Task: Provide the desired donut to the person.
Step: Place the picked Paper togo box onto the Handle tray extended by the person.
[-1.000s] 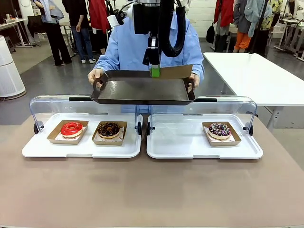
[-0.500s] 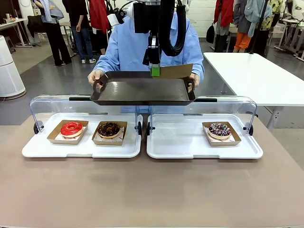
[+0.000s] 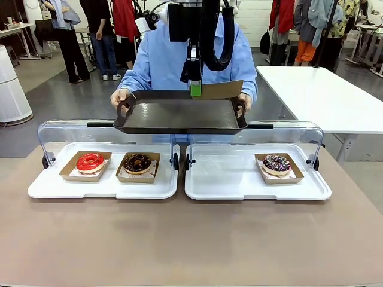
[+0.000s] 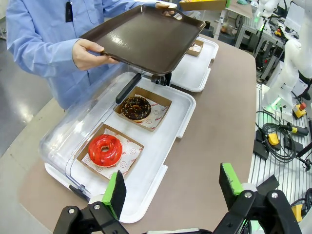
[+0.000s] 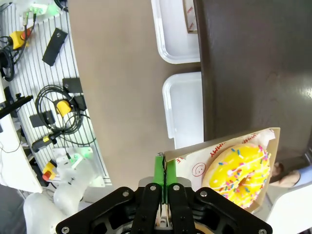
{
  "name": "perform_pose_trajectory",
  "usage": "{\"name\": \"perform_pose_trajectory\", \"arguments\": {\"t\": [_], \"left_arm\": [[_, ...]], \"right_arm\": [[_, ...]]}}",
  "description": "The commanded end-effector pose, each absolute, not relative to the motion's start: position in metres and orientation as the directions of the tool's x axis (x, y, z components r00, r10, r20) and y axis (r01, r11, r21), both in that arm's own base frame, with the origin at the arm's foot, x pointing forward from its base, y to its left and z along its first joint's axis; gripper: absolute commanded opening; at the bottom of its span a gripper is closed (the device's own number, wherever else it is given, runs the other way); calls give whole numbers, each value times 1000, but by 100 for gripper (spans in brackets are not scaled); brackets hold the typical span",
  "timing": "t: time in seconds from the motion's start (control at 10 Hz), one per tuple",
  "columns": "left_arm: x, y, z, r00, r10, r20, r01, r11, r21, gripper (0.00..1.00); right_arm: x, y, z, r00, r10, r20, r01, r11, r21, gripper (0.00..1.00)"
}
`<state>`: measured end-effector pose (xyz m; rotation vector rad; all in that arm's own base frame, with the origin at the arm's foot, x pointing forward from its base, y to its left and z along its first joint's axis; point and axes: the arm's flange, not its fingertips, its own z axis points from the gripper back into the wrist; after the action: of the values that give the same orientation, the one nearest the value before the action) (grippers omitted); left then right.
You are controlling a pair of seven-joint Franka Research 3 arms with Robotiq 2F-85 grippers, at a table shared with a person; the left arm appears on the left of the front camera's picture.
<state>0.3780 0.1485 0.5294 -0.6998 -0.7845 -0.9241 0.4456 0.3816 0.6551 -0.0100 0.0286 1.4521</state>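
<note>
Right wrist view, right gripper (image 5: 165, 165) closed tight on donut carton (image 5: 191, 165)

The brown table (image 3: 191, 239) carries two white trays lying flat, side by side, toward its far edge. The left tray (image 3: 54, 190) and the right tray (image 3: 227, 173) almost touch at the middle. Each tray's clear cover, left cover (image 3: 66, 128) and right cover (image 3: 287, 130), stands folded back along the far side.

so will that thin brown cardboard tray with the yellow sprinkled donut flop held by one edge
Likely sags slightly: the right gripper pinches only one rim of the brown cardboard tray. The yellow sprinkled donut sits off-centre, so tipping's possible.
</note>
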Motion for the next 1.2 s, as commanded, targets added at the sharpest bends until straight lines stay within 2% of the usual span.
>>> {"name": "perform_pose_trajectory", "arguments": {"t": [0.0,0.5,0.6,0.8,0.9,1.1], "left_arm": [[378,149,531,366,-406,838,887,424,-182,100],[378,149,531,366,-406,838,887,424,-182,100],[378,149,531,366,-406,838,887,424,-182,100],[378,149,531,366,-406,838,887,424,-182,100],[378,149,531,366,-406,838,887,424,-182,100],[378,149,531,366,-406,838,887,424,-182,100]], "right_arm": [[442,379,655,124,992,-27,-992,124,10,0],[446,382,655,118,993,-26,-993,118,11,2],[447,372,648,-58,997,-41,-998,-59,-29,2],[471,359,640,-143,989,-37,-986,-145,-87,2],[488,353,638,-141,989,-30,-985,-144,-97,2],[518,342,626,-61,998,-24,-994,-63,-88,2]]}}
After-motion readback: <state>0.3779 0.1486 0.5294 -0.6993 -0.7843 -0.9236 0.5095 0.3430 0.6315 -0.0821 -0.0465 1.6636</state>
